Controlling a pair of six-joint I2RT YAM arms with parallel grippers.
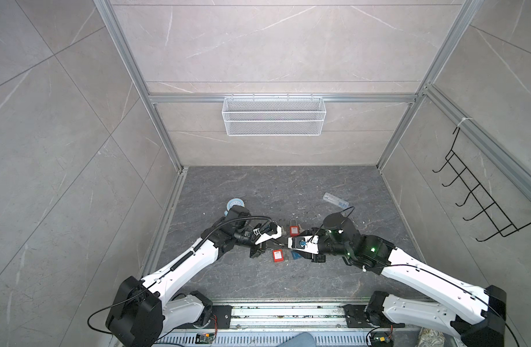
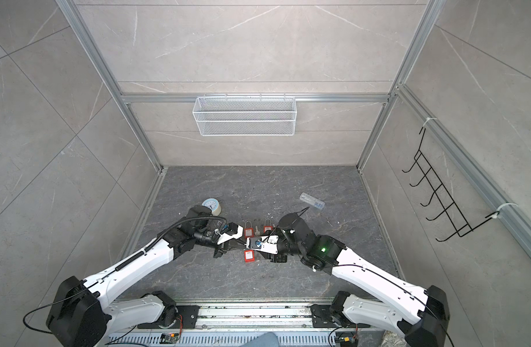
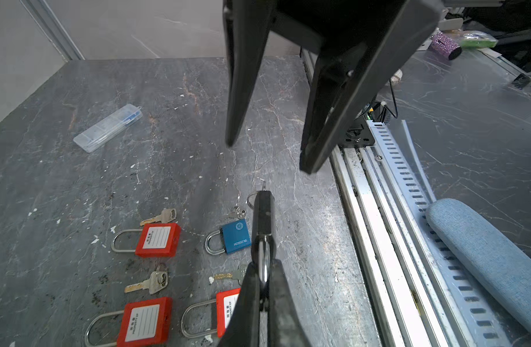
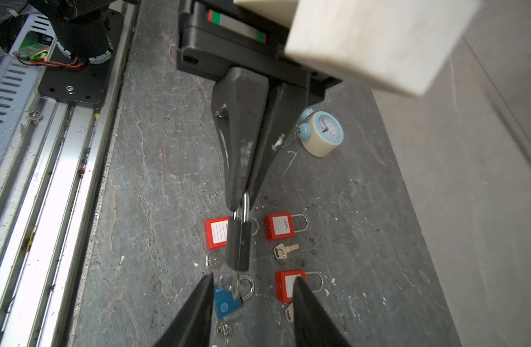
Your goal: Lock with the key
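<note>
My left gripper (image 3: 263, 288) is shut on the steel shackle (image 3: 263, 264) of a black padlock (image 3: 262, 216), holding it above the table. A key (image 4: 231, 282) with a ring (image 3: 252, 198) sticks out of the padlock's (image 4: 238, 243) base and looks blurred. My right gripper (image 4: 253, 281) faces the left one, open. Its fingertips stand either side of the key and do not touch it. In both top views the two grippers meet near the table's middle, the left gripper (image 1: 280, 244) under its white camera mount.
On the table lie three red padlocks (image 3: 157, 240) (image 3: 144, 323) (image 3: 226, 311), a blue padlock (image 3: 235, 235) and loose keys (image 3: 150, 284). A clock (image 4: 321, 133) stands at the left, a clear case (image 3: 108, 127) at the right. A wire basket (image 1: 273, 115) and a hook rack (image 1: 483, 195) hang on the walls.
</note>
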